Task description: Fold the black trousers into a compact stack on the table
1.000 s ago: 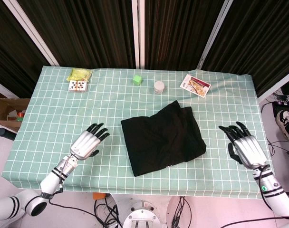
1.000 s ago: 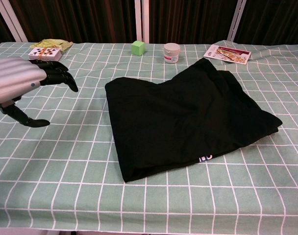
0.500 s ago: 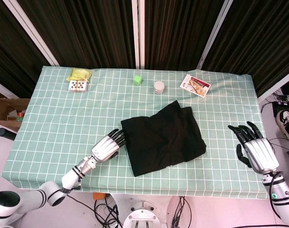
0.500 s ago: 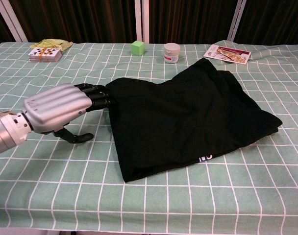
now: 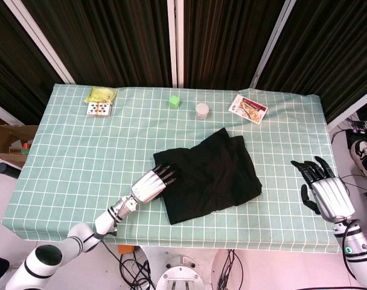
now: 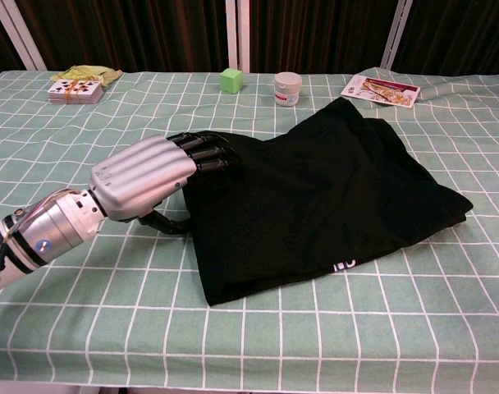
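Mid-table, black trousers (image 5: 210, 175), long axis diagonal

The left hand (image 5: 152, 185) lies low and flat, knuckles up, its arm running back toward the near left edge. Its dark fingers (image 6: 202, 153) stretch forward side by side, and the thumb curls beneath the palm in the chest view. The fingers hold nothing. The right hand (image 5: 327, 190) shows only in the head view, far out to the right, back facing up, with its fingers (image 5: 308, 171) spread apart and pointing away from the robot, empty.
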`<state>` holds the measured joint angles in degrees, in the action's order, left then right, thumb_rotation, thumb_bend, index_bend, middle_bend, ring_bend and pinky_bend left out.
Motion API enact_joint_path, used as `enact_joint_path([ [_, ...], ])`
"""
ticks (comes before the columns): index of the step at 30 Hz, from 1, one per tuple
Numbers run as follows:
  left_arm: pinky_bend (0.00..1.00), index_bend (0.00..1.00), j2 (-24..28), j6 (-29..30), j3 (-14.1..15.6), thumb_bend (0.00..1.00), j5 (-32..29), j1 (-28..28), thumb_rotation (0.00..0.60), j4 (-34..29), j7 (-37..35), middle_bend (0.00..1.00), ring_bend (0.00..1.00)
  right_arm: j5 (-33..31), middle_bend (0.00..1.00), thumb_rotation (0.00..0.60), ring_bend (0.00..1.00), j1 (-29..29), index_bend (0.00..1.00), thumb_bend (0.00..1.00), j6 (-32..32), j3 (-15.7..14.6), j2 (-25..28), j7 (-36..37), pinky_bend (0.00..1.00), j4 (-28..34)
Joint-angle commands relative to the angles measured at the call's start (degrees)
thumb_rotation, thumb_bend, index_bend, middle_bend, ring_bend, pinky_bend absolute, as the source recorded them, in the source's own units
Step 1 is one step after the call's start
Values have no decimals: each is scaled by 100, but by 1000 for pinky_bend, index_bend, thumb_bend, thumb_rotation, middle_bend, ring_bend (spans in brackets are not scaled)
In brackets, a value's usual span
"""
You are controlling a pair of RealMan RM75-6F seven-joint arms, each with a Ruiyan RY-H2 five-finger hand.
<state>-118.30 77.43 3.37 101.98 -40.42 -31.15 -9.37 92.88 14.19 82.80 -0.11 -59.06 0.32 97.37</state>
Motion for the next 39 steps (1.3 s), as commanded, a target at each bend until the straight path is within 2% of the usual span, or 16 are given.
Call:
enact_joint_path([
  [1, 165, 231, -208, 29, -10, 99, 11, -127, 600, 273, -258, 141, 80, -3, 251, 600, 164, -19, 147, 723, -1, 13, -15, 19, 115, -26],
  [5, 170, 270, -457, 42, -3, 82, -8, -220, 600, 626, -563, 152, 80, -4, 251, 600, 164, -57, 147, 724, 13, 34, -42, 73, 115, -78],
  [8, 173, 328, -589, 31, 36, 139, -3, -265, 600, 869, -725, 166, 81, -13, 251, 600, 164, -76, 145, 724, 18, 51, -59, 116, 115, -118],
  [10, 180, 384, -660, 97, 61, 246, 4, -278, 600, 1035, -807, 181, 92, -13, 251, 600, 164, -88, 145, 724, 20, 62, -71, 162, 115, -151],
  [13, 195, 493, -713, 231, 58, 484, -48, -219, 600, 1156, -1035, 220, 118, -8, 252, 600, 164, -108, 144, 724, 46, 84, -104, 225, 116, -206],
  [15, 199, 535, -721, 309, 56, 560, -89, -156, 600, 1216, -1089, 245, 131, 1, 251, 600, 164, -123, 145, 724, 75, 101, -141, 285, 115, -253],
  [23, 195, 550, -483, 767, 42, 588, -242, 197, 600, 961, -1347, 253, 132, 52, 251, 600, 164, -151, 144, 723, 129, 142, -223, 403, 115, -370],
  [25, 190, 543, -228, 950, 31, 591, -284, 329, 600, 740, -1319, 253, 132, 64, 252, 600, 164, -154, 145, 723, 140, 154, -236, 434, 115, -381],
  [30, 185, 540, 828, 1280, -35, 590, -458, 705, 600, -205, -897, 252, 132, 113, 251, 600, 165, -158, 144, 715, 161, 171, -267, 429, 115, -388],
  [35, 184, 540, 2456, 1179, -40, 588, -723, 1065, 600, -1909, -125, 252, 132, 155, 251, 600, 164, -183, 144, 701, 214, 184, -366, 417, 115, -402],
  [39, 184, 540, 3362, 958, -13, 583, -810, 1138, 600, -2844, 480, 252, 132, 183, 251, 600, 164, -216, 144, 702, 264, 182, -427, 399, 115, -413],
])
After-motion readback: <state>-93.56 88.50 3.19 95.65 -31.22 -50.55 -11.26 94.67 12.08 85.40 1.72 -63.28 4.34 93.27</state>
